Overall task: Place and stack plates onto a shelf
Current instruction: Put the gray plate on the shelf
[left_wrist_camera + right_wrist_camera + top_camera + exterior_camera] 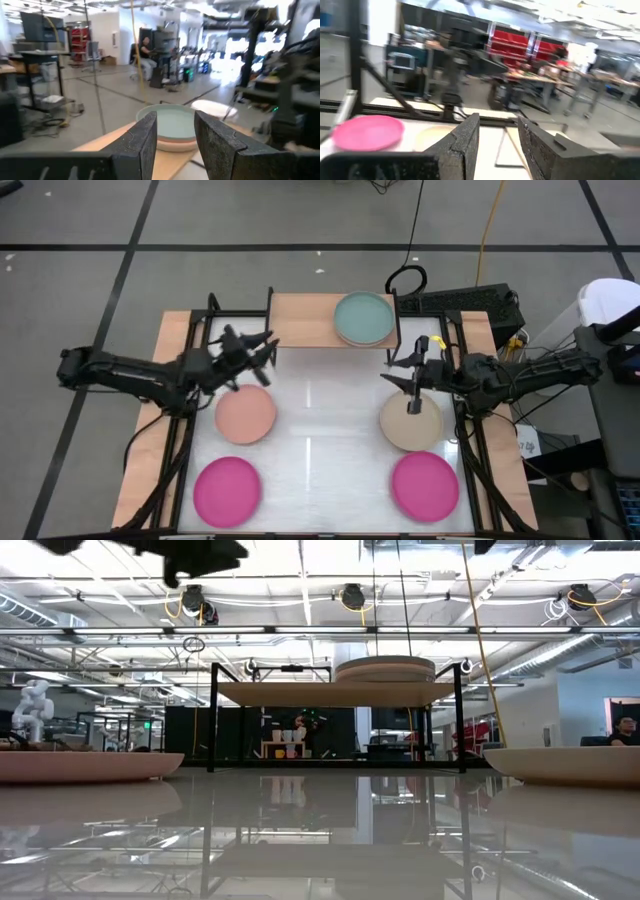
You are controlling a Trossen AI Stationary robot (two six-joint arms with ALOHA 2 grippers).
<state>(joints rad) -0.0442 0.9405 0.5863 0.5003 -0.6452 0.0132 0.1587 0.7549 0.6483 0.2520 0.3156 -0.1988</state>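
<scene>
The shelf (310, 320) stands at the table's far edge on thin black legs. Toward its right end sits a short plate stack topped by a teal plate (363, 318), (172, 125), (385, 668). Four plates lie singly on the white table: pale pink (245, 415), beige (410, 422), and two magenta (227, 490), (425, 485). My left gripper (262, 350), (175, 122) is open and empty, raised off the shelf's left part and facing the stack. My right gripper (405, 365), (497, 122) is open and empty, raised above the beige plate's far edge.
Black frame posts (270, 305) stand at the shelf's corners. The table's wooden border (175, 330) runs along its left and right sides. Cables and a dark box (470, 305) lie beyond the far right corner. In the low view, plate rims (80, 765), (575, 765) flank the middle.
</scene>
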